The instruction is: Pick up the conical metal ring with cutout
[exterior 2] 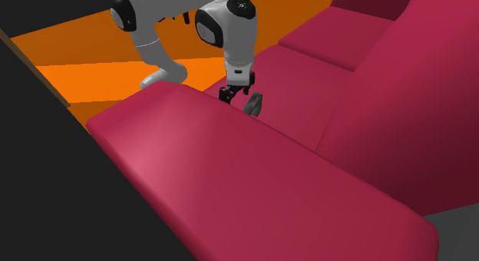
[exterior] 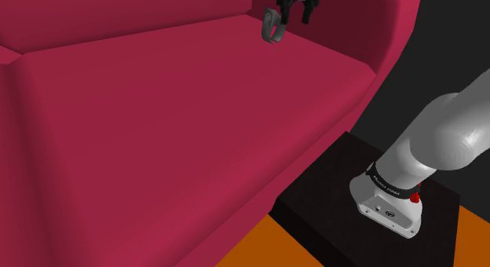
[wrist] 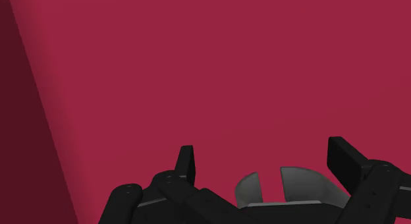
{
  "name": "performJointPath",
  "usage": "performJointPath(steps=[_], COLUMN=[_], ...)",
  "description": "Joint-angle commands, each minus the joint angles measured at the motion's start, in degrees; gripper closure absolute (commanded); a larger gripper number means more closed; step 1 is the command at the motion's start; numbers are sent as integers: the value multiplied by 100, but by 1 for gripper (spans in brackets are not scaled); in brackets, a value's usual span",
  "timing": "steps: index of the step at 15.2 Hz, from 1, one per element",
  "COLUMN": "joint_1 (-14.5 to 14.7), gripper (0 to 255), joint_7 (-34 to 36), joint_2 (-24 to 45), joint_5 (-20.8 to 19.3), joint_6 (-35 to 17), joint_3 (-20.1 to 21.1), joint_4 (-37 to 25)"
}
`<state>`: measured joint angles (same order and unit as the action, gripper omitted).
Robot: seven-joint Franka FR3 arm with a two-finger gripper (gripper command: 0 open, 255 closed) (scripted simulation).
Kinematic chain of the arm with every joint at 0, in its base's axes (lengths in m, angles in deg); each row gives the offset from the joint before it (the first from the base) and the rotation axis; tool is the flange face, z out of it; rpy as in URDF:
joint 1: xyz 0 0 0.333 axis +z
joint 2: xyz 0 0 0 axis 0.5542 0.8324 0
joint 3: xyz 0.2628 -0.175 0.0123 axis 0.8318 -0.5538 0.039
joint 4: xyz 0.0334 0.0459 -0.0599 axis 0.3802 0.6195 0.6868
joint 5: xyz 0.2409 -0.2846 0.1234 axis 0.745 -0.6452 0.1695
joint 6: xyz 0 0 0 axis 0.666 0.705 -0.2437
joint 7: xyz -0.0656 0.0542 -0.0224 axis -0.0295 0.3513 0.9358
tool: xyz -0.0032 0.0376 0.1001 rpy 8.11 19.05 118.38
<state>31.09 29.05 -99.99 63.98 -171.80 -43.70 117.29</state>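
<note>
Nothing legible anywhere — no brand, number or sign. Faint pale lettering on the dark band point(exterior: 395, 186) round the white arm point(exterior: 447, 132) near its foot, shoulder view — too small to read. Small dark mark on the white casing point(exterior: 390, 213) below, equally unreadable.

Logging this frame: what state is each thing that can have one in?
metal ring: on edge, cutout on the side away from the palm, right at the gripper; held or not, cannot tell.
gripper: pointing down over the sofa seat, near the backrest; open or shut, cannot tell.
</note>
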Motion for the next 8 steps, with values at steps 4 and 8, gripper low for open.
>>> performJointPath(steps=[4, 8], joint_1=[-160, -230], gripper=[0, 0], joint_7=[380, 484], joint_2=[1576, 2073], joint_5=[351, 482], joint_6=[708, 832], joint_3=[-185, -240], joint_4=[-1833, -2308])
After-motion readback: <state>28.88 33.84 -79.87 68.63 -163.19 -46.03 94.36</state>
